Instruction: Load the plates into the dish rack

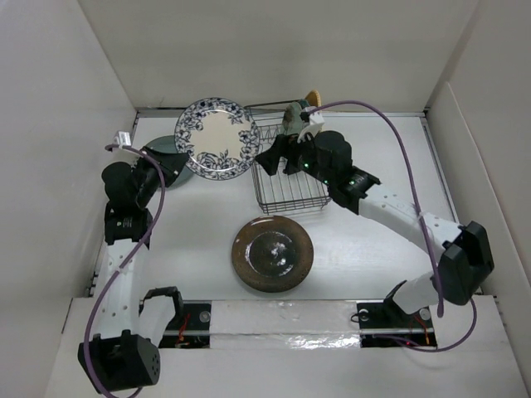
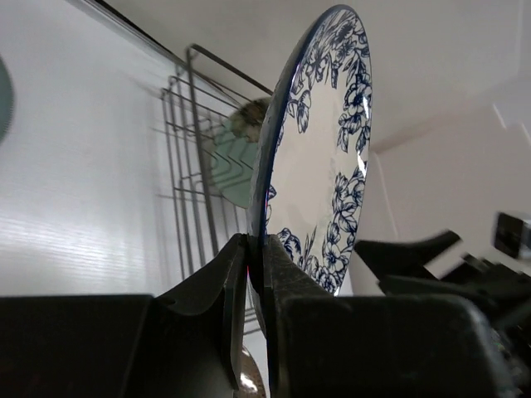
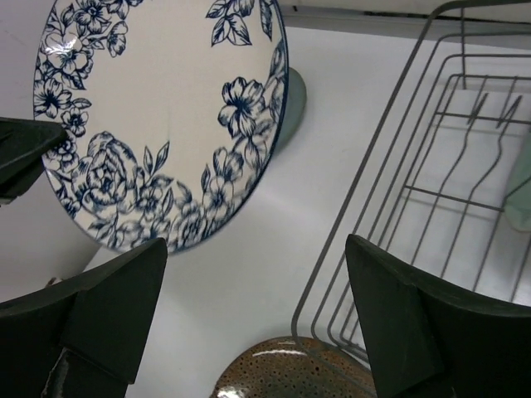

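Note:
My left gripper (image 1: 181, 159) (image 2: 257, 249) is shut on the rim of the white plate with blue flowers (image 1: 217, 138) (image 2: 328, 166) (image 3: 158, 116), holding it in the air left of the black wire dish rack (image 1: 286, 170) (image 2: 199, 166) (image 3: 431, 182). My right gripper (image 1: 278, 157) (image 3: 257, 290) is open and empty over the middle of the rack's left side, beside that plate. A pale mint plate (image 2: 236, 162) and an orange-tan one (image 1: 312, 97) stand in the rack's far end. The large brown plate (image 1: 272, 253) (image 3: 290, 369) lies flat in front of the rack. A dark teal plate (image 1: 170, 157) lies under the left gripper.
White walls enclose the table on the left, back and right. The right arm (image 1: 398, 215) reaches across from the right edge, its purple cable (image 1: 390, 124) arching over the rack's right side.

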Robot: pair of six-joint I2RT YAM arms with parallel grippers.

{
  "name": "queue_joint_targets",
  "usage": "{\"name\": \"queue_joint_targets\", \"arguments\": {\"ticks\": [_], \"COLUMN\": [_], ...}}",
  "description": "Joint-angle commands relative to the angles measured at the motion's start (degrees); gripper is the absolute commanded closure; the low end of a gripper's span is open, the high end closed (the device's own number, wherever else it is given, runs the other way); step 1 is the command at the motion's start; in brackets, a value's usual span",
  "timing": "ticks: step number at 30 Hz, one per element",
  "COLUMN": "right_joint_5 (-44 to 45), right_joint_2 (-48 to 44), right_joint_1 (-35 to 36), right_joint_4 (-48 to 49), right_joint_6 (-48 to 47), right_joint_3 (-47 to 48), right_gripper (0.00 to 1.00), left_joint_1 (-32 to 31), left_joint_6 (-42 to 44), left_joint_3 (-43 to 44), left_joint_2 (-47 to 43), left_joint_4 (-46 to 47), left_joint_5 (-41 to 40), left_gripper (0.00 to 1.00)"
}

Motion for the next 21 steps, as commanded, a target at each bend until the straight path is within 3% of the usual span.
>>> {"name": "queue_joint_targets", "arguments": {"ticks": [1, 8, 12, 18, 21], "right_joint_5": [-5.7, -15.7, -15.2, -15.2, -15.1], "right_joint_2": [4.2, 8.8, 8.0, 7.8, 8.5], "right_joint_1": [-1.6, -3.5, -3.5, -4.1, -4.6], "right_joint_4": [6.5, 14.9, 19.7, 32.9, 37.4], "right_joint_6": [4.3, 10.0, 10.9, 15.2, 17.8], "right_joint_3": [3.4, 0.2, -2.4, -7.1, -7.8], "right_gripper": [0.06, 0.06, 0.17, 0.42, 0.65], "left_joint_1": [-1.1, -3.2, -3.2, -3.2, -3.2], "left_joint_6": [-7.0, -9.7, -12.1, -11.4, -9.4], "left_joint_3": [0.8, 0.3, -2.3, -6.9, -7.9], "left_joint_2": [-0.7, -0.8, -0.1, 0.4, 0.4], "left_joint_4": [16.8, 19.9, 23.1, 23.6, 21.9], "left_joint_5": [9.2, 13.8, 16.3, 16.5, 16.8], "left_gripper": [1.00, 1.00, 1.00, 1.00, 1.00]}}
